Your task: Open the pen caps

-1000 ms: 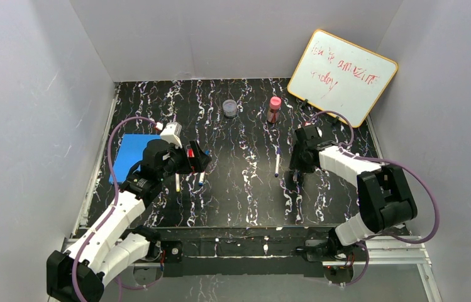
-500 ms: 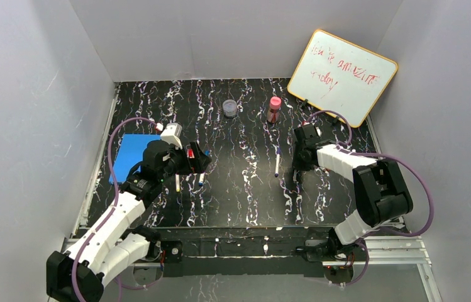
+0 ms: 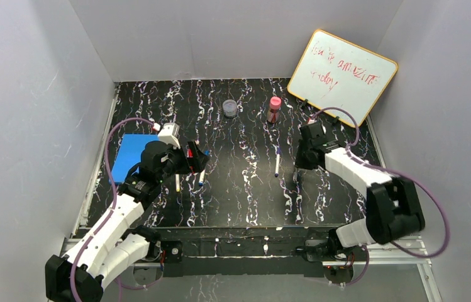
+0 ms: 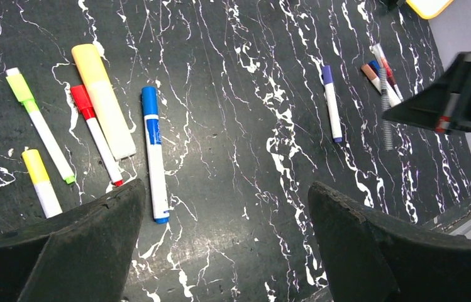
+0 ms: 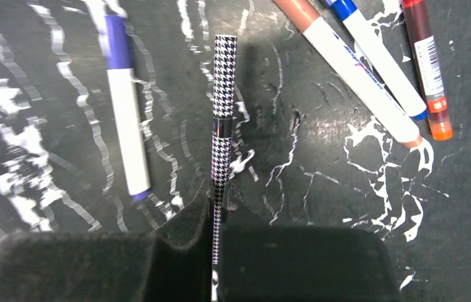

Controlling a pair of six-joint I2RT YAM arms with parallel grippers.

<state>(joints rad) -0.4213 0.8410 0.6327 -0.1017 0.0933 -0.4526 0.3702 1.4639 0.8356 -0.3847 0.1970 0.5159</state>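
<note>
The left pincer (image 4: pixel 225 189) hangs released, jaws wide, over capped pens lying on the worktop (image 4: pixel 251 264): a yellow highlighter (image 4: pixel 102 97), a red-capped marker (image 4: pixel 96 135) and a blue marker (image 4: pixel 153 157). Further right, the right pincer (image 5: pixel 212 234) is clenched on the near end of a houndstooth pen (image 5: pixel 222 107), just beside a purple-capped marker (image 5: pixel 126 113). The far section beyond the dark band is probably its cap. Best to grip firmly, raise it clear of its neighbours, then have the free pincer pull that section straight along the pen.

Bare black marbled desk (image 4: pixel 245 189) is lying open between the blue-capped white marker (image 4: pixel 154 157) and the purple-capped white marker (image 4: pixel 331 104). Three slim markers (image 5: pixel 358 77) are crowding the houndstooth-patterned pen (image 5: pixel 223 94) on its right.
</note>
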